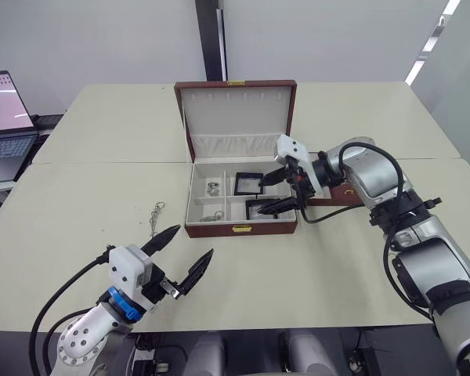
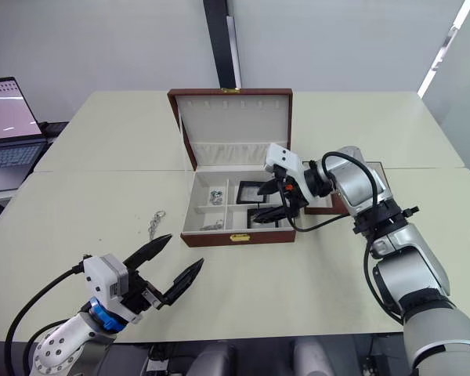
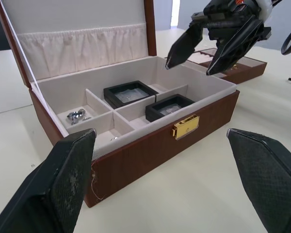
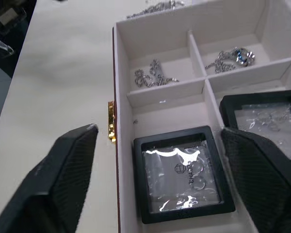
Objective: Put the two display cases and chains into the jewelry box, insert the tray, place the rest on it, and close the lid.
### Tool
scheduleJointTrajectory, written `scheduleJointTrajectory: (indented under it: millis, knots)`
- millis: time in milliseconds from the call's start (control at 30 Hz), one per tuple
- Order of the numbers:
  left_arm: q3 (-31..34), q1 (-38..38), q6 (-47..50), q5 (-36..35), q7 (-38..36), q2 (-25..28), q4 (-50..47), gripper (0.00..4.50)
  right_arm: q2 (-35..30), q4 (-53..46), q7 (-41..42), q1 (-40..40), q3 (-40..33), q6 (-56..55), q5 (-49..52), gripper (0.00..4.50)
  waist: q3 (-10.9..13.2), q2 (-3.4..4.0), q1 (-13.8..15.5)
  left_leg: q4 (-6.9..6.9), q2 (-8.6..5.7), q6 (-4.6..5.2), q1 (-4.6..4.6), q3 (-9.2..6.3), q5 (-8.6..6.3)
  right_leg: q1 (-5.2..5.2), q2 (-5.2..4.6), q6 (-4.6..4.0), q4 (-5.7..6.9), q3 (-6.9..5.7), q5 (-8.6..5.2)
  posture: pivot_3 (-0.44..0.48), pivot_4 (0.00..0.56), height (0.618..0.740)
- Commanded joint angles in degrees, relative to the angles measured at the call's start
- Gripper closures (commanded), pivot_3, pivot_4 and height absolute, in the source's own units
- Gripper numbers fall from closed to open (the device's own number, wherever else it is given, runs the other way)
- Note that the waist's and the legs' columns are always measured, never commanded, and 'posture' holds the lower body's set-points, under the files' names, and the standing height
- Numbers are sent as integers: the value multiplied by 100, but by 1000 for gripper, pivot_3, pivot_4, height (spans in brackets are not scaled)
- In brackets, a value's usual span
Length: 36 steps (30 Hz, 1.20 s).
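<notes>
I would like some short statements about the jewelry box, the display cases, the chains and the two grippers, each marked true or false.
1. Both display cases lie inside the jewelry box. True: one display case sits nearer the clasp, the other display case behind it.
2. The lid is closed. False: it stands open.
3. One chain lies on the table, outside the box. True.
4. The right gripper holds a display case. False: its jaws are open and empty, above the box.
5. The left gripper is shut. False: its jaws are open.
</notes>
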Motion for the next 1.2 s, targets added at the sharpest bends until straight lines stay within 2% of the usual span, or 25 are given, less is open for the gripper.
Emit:
scheduleJointTrajectory:
  millis: [33, 133, 300, 467, 667, 900, 1067, 1200]
  knots:
    - [154, -151, 314, -139, 213, 63, -69, 0, -50, -378, -28, 93, -580, 48, 432, 31, 0, 0, 0, 0, 0, 0, 0, 0, 0, 0, 0, 0, 0, 0, 0, 0, 150, 740]
    - [332, -260, 581, -225, 330, 120, -43, 0, -224, -803, -57, 532, -949, -113, 676, 31, 0, -1, 13, 0, 0, 0, -2, -1, 0, 0, 0, 0, -1, -1, 0, 0, 150, 740]
    - [653, -277, 786, -416, 21, 428, 297, 0, -583, -1219, -514, 1523, -1860, -620, 959, 31, 0, -1, 19, 2, -4, 0, -8, -2, 0, 0, -3, 0, -2, -2, 0, 0, 150, 740]
    - [1299, -400, 1054, -749, -155, 805, 680, 0, -1013, -1524, -954, 2402, -2767, -794, 1219, 31, 1, -1, 13, 0, 0, 0, -7, -1, 0, -1, 3, 0, 0, -2, 0, 0, 150, 740]
    - [1996, -821, 1016, -654, -421, 1373, 1914, 0, -1655, -1584, -1243, 3724, -3656, -949, 1304, 31, 1, -2, 13, 0, -1, 0, -4, 1, 0, 3, 4, 0, 0, 0, 0, 0, 150, 740]
    - [2536, -1339, 973, -509, -525, 1939, 3199, 0, -1686, -1271, -1723, 4841, -4486, -1384, 1318, 31, 0, -1, -13, -2, 3, 0, 3, 7, 0, 5, 8, 0, 1, 4, 0, 0, 150, 740]
    - [2727, -1662, 584, -234, -339, 1945, 4053, 0, -1515, -883, -2137, 5213, -4890, -1757, 1375, 31, 0, -1, -16, -2, 3, 0, 6, 9, 0, 6, 7, 0, 2, 7, 0, 0, 150, 740]
    - [2893, -1908, 309, -69, 171, 1753, 4526, 0, -1373, -369, -2613, 5354, -5229, -2285, 1337, 31, 0, -2, -5, -2, 3, 0, 8, 7, 0, 8, 7, 0, 3, 5, 0, 0, 150, 740]
